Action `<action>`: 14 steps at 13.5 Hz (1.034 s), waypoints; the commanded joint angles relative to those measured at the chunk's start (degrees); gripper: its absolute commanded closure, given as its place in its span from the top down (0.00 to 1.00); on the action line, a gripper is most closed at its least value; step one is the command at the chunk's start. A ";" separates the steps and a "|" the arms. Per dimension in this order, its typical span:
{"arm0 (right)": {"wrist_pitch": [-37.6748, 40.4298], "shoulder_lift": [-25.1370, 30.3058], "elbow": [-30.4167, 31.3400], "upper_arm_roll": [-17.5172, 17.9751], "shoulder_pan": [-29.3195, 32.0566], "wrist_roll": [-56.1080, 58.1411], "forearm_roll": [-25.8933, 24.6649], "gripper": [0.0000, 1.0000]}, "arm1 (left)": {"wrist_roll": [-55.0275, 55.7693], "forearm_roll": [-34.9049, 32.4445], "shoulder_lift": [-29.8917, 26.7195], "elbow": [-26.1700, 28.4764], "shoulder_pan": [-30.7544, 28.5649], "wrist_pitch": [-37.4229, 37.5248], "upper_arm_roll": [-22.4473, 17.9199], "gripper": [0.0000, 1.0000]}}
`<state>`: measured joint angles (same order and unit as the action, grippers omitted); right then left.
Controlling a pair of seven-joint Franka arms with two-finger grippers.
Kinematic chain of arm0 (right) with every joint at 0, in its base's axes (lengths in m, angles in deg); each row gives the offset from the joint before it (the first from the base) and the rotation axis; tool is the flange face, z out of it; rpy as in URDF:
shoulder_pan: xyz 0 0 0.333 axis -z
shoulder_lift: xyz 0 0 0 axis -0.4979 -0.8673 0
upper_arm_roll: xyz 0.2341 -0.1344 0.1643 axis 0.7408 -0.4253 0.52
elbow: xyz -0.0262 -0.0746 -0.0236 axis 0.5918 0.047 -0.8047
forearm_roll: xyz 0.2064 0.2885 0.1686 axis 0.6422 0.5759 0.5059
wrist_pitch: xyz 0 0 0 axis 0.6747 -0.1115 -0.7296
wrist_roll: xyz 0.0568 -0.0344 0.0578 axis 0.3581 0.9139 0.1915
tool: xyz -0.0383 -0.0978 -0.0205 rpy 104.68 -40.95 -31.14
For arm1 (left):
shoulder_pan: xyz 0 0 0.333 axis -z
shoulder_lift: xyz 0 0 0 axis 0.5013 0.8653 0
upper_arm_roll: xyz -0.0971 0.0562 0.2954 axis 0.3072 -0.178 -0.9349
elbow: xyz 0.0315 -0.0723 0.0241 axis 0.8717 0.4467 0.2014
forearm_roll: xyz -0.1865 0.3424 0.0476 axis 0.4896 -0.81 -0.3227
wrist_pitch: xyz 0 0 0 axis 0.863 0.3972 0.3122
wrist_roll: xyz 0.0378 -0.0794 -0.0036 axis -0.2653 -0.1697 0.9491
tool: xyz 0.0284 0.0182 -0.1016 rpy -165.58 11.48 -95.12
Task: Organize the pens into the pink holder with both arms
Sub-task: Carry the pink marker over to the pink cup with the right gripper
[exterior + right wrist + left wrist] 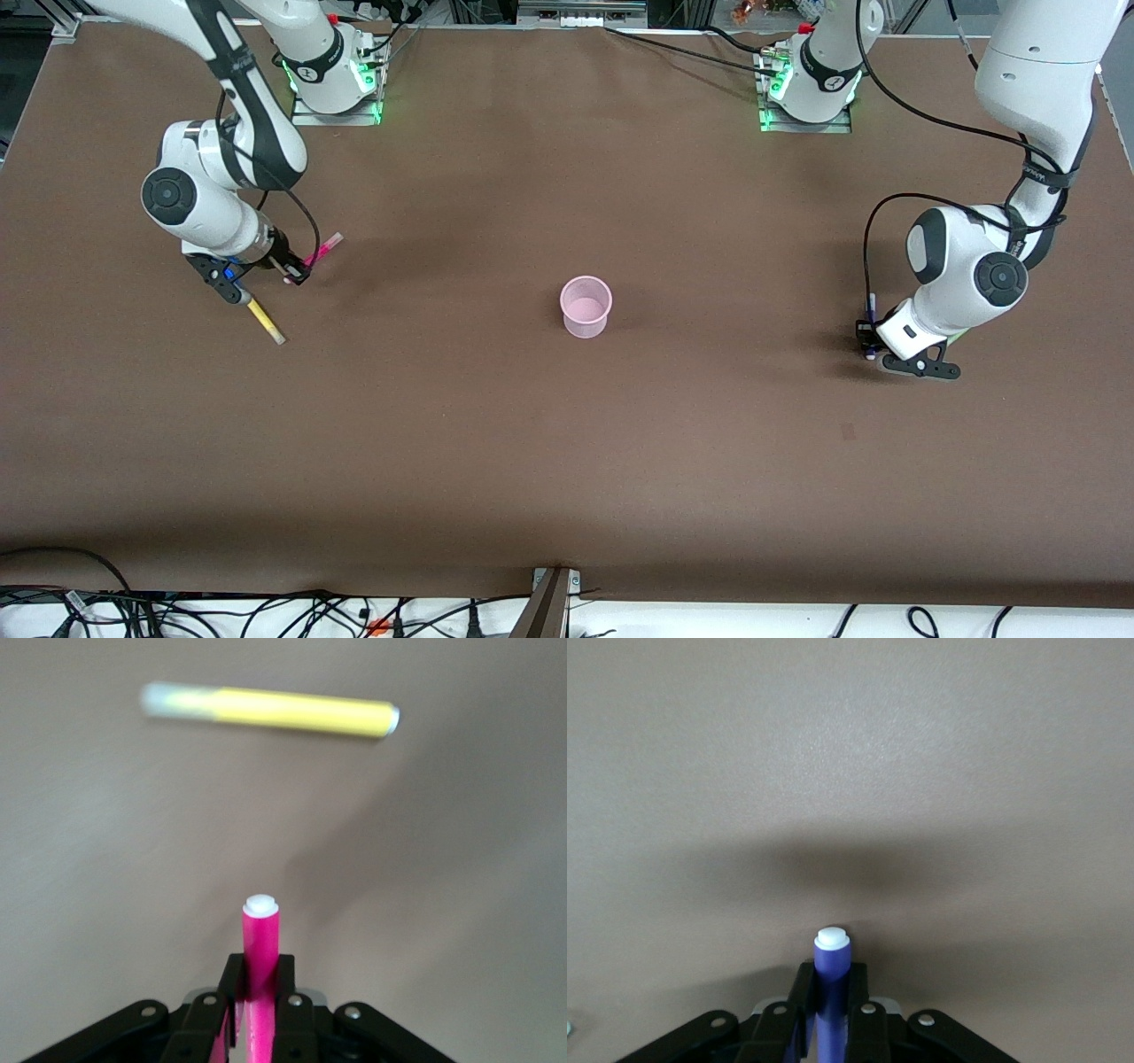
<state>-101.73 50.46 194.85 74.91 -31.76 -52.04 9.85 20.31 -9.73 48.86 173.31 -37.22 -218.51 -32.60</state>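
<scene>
Each claw is clamped on a pen low at its own end of the counter, the left claw (830,1014) on the purple pen (831,961), the right claw (260,1010) on the magenta pen (260,943), and the pink holder (586,307) stands well apart between them, roughly as near to either, the yellow pen (275,711) lying crosswise just beside the right claw.

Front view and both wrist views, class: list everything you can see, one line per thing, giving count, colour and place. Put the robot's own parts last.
Holder: one, pale pink, mid-table, upright, empty.
Yellow pen: one, lying on the table at the right arm's end, beside the right claw.
Magenta pen: one, gripped in the right claw.
Purple pen: one, gripped in the left claw.
Table: one, brown.
Right claw: black, shut, low at the right arm's end.
Left claw: black, shut, low at the left arm's end.
</scene>
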 commanded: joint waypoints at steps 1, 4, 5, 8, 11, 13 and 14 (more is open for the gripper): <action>16.92 -0.14 -13.01 4.27 -1.08 -7.45 0.05 0.00 | -0.21 -1.11 -5.20 -0.38 -0.08 7.00 0.76 0.00; 29.45 -4.17 -28.49 4.55 -5.91 -12.98 -0.30 0.00 | -0.47 -1.11 -8.46 -2.48 -0.17 14.37 0.76 0.00; 30.69 -5.67 -32.71 4.46 -7.75 -16.40 -0.39 0.00 | -0.48 -1.03 -9.25 -4.32 -0.17 18.06 0.85 0.00; 31.23 -9.27 -40.99 4.46 -13.02 -25.99 -2.57 0.00 | -1.26 -0.68 -9.96 -11.52 0.18 30.89 0.94 0.00; 31.14 -11.30 -45.65 4.46 -18.47 -29.86 -7.67 0.00 | -7.84 1.42 -9.87 -17.07 -0.43 38.55 0.85 0.00; 30.97 -14.10 -50.22 4.46 -20.93 -34.52 -8.56 0.00 | -13.63 6.24 -9.70 -19.01 -1.74 41.12 0.76 0.00; 30.97 -15.77 -52.59 4.37 -22.34 -36.98 -8.65 0.00 | -17.57 9.31 -9.61 -19.10 -2.97 41.47 0.76 0.00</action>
<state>-72.56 38.78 148.77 79.73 -51.59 -84.74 2.58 9.83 -5.11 38.49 156.27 -38.02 -179.37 -31.92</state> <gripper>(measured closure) 0.828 0.815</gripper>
